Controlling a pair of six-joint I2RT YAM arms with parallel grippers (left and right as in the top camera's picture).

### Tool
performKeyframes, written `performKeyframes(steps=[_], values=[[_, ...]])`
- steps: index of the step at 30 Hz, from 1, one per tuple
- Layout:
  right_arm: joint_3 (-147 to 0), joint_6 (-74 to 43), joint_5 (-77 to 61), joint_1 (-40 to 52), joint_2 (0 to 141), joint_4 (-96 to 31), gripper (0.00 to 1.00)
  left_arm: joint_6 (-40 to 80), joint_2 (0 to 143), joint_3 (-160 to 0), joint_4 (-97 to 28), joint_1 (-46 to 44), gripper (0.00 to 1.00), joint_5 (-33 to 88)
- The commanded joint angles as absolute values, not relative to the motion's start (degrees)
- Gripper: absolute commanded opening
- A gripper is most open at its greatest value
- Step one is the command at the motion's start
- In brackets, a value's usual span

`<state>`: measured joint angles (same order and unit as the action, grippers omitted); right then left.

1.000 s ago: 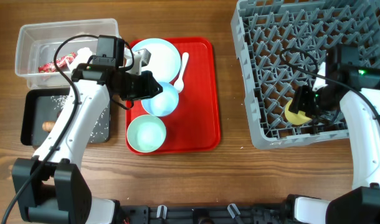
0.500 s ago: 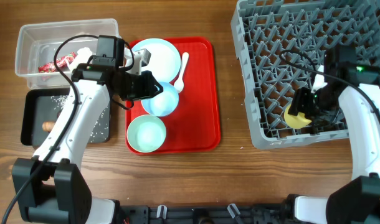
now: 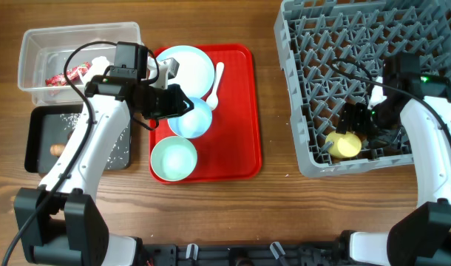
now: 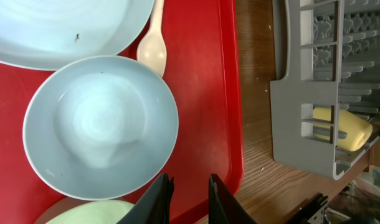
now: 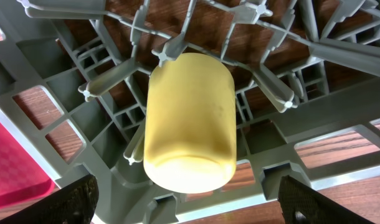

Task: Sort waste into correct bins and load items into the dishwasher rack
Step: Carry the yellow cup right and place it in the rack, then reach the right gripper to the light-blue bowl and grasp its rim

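Small yellow plastic cup (image 5: 190,118) lies sideways between grey lattice rack (image 5: 283,93) pegs; right end effector (image 5: 187,186) spread, left end effector (image 4: 187,196) narrowly parted.

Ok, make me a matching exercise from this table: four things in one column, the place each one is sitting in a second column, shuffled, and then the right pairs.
Things
1. yellow cup
2. red-and-white wrapper
3. white spoon
4. white grains

Places
A. black tray
B. red tray
C. grey rack
D. clear tub

Pairs: 1-C, 2-D, 3-B, 4-A
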<state>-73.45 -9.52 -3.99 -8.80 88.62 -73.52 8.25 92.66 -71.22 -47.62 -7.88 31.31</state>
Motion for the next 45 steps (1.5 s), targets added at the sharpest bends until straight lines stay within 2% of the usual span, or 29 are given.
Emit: performKeyframes(steps=[1,3,7,11,17,20,26,30,33,40,45], values=[[-77.1,-9.13,-4.14,-8.91,89.34,-73.87,0.92,8.16,92.16,-71.68,-47.64,-8.14,0.2,30.94],[-80.38,-8.93,-6.02,-8.88,89.08,-74.39,0.91,8.16,92.16,-71.68,-47.57,-8.14,0.21,30.94],[-89.78,-7.49,-15.49,-7.49,88.2,-74.0,0.79,8.16,92.14,-71.7,-46.72,-8.14,0.2,30.94],[-93.82,-8.56,-20.05,-2.66,88.05,-69.34,0.76,8.19,92.12,-72.12,-47.24,-7.9,0.17,30.72],[-93.62,-17.56,-18.26,11.9,91.37,-59.27,0.7,12.93,91.81,-75.57,-52.07,-5.98,0.16,21.98],[-93.62,-20.82,-16.14,18.41,95.0,-55.77,0.64,14.98,91.26,-76.99,-53.63,-4.78,0.17,16.34],[-93.62,-25.74,-13.72,27.24,104.09,-51.03,0.6,15.51,90.65,-77.08,-54.3,-3.29,0.31,4.73],[-93.62,-27.38,-13.78,30.57,110.41,-49.19,0.56,15.49,90.65,-77.08,-55.09,-3.18,0.46,-1.1],[-93.62,-28.75,-13.78,32.21,114.32,-48.12,0.53,15.49,90.65,-77.08,-54.89,-2.96,0.53,-4.54],[-93.62,-30.15,-14.04,33.78,120.2,-45.98,0.46,15.46,90.67,-77.08,-54.68,-0.56,0.71,-5.26],[-93.3,-30.11,-13.98,35.16,121.6,-43.22,0.45,15.46,90.72,-77.08,-54.7,1.04,0.78,-5.21]])
